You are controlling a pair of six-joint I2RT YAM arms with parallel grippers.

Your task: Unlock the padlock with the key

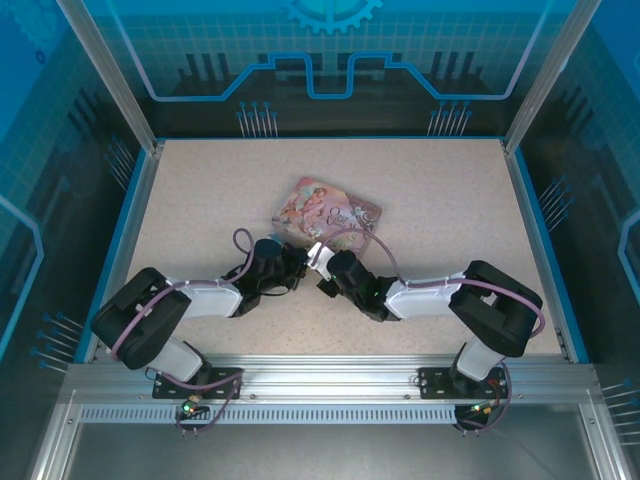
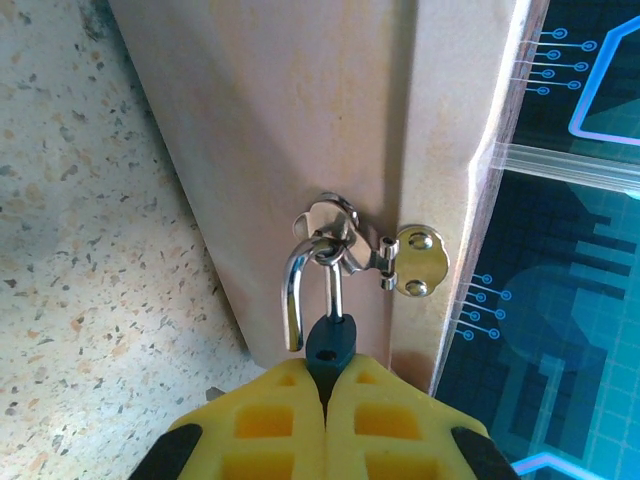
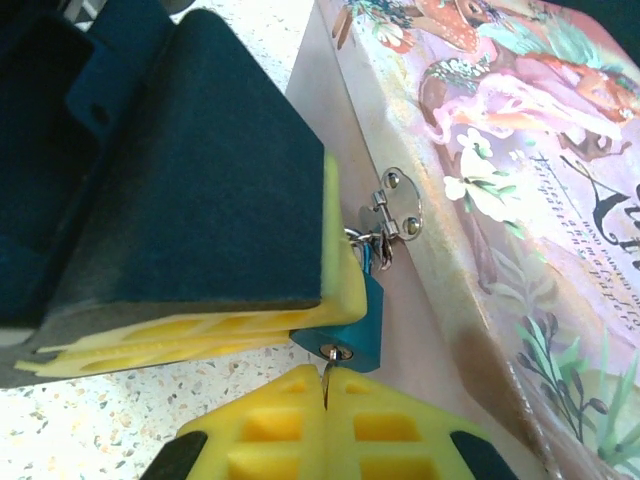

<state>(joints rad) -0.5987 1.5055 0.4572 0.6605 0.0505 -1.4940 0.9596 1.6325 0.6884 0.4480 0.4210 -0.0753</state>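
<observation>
In the right wrist view, the right gripper [image 3: 327,400] has its yellow fingers [image 3: 270,425] pressed together on the key [image 3: 326,368]. The key is a thin dark sliver standing up out of the seam between them. Its tip meets the silvery keyhole in the near face of the padlock [image 3: 357,322], whose small squarish body reads teal-blue here.

Just behind, the left gripper [image 3: 345,290] reaches in from the left, dark-backed with yellow pads, and is clamped on the same padlock.

The left wrist view shows the other side. The left gripper [image 2: 327,375] has its fingers [image 2: 275,420] closed on the padlock [image 2: 331,342], and only a narrow dark edge of the body shows. The thin polished shackle [image 2: 294,290] arches above it. One leg enters the body and the other ends beside it, and I cannot tell whether it is latched. The shackle threads through the ring of a small metal hasp [image 2: 418,260] on the pale side wall of the tin [image 2: 300,120].

From above, the left gripper [image 1: 296,268] and right gripper [image 1: 322,272] meet nose to nose at the near edge of the tin [image 1: 327,212]. Its pink illustrated lid lies tilted on the speckled beige table [image 1: 430,180]. The padlock and key are too small to make out from there.

Blue panels [image 1: 330,50] printed with circuit lines enclose the table at the back and on the left and right.
</observation>
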